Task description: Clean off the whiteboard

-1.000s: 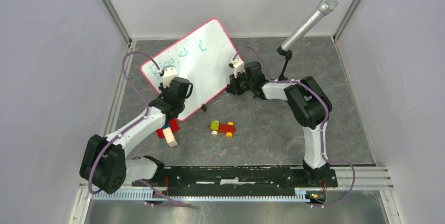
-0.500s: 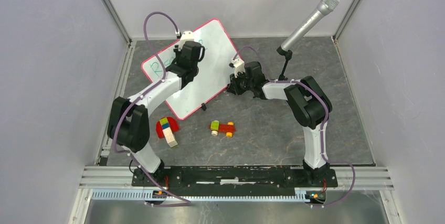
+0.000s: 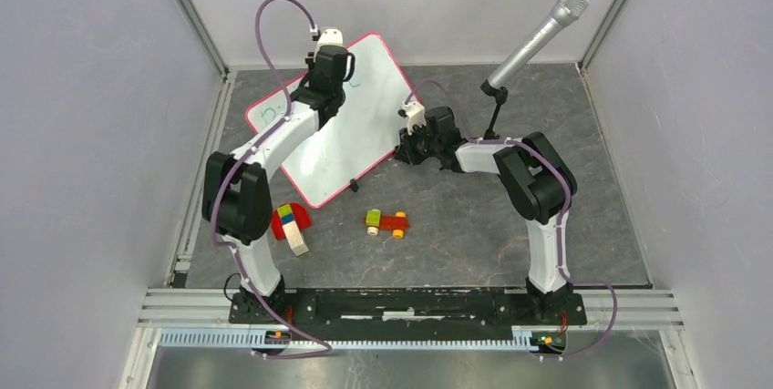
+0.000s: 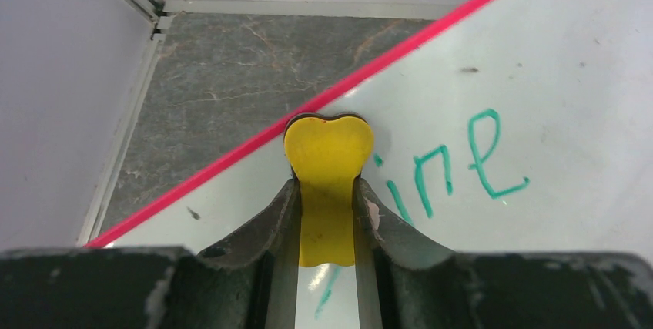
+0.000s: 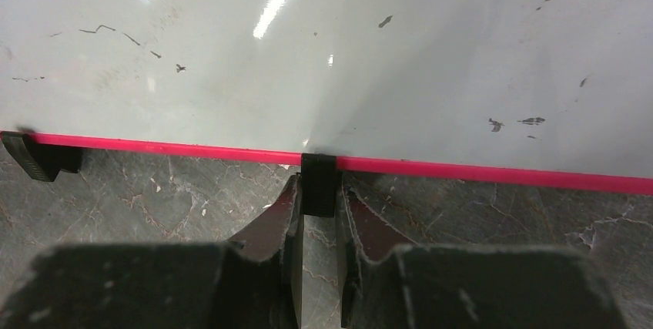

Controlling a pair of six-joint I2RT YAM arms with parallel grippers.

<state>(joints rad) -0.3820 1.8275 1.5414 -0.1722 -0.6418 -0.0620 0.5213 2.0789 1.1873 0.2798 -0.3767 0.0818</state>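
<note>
arms [image 3: 273,138] extended; left gripper [image 4: 327,190] clamps eraser [image 4: 327,148] on whiteboard [image 4: 539,75], right gripper [image 5: 318,192] seemingly pinches clip [image 5: 318,167].

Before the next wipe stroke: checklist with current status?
1. Left claw gripping the yellow eraser: ok.
2. Eraser over the whiteboard, inside its rim: ok, but its tip sits right at the pink edge.
3. Right claw clamped on the black clip, steadying the board: ok.
4. Board clean: not ok. Green writing lies right of the eraser, and there are green marks near the left corner.
5. Eraser pressed flat on the surface: cannot tell.
</note>
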